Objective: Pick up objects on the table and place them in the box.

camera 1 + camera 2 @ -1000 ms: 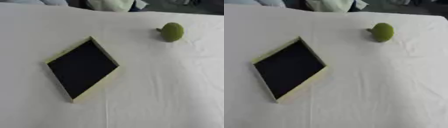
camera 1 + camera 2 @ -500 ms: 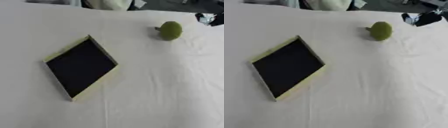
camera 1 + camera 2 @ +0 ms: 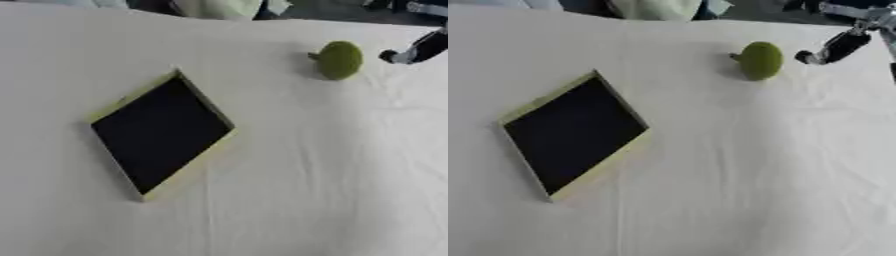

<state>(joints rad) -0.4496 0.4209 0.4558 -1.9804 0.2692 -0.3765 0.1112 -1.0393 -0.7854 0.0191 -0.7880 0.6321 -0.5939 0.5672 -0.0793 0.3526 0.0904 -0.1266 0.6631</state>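
Left eye view: a green fruit (image 3: 339, 60) is seen lying on the white desk (image 3: 332, 170), well apart from the box (image 3: 161, 134), which is empty. The right hand (image 3: 418, 49) is seen just beside the fruit, not touching.

Right eye view: more than one finger of that hand shows; whether the fingers are spread cannot be told. Step judged: reach. Next, the fruit must be enclosed and lifted. Left hand unseen.

The counter (image 3: 289, 190) is covered in plain white cloth. On the left, the box (image 3: 162, 134) has a pale yellow-cream rim around a black inside. The round fruit (image 3: 759, 60) at the far right is olive green. The right hand (image 3: 837, 46) is black with silver parts.
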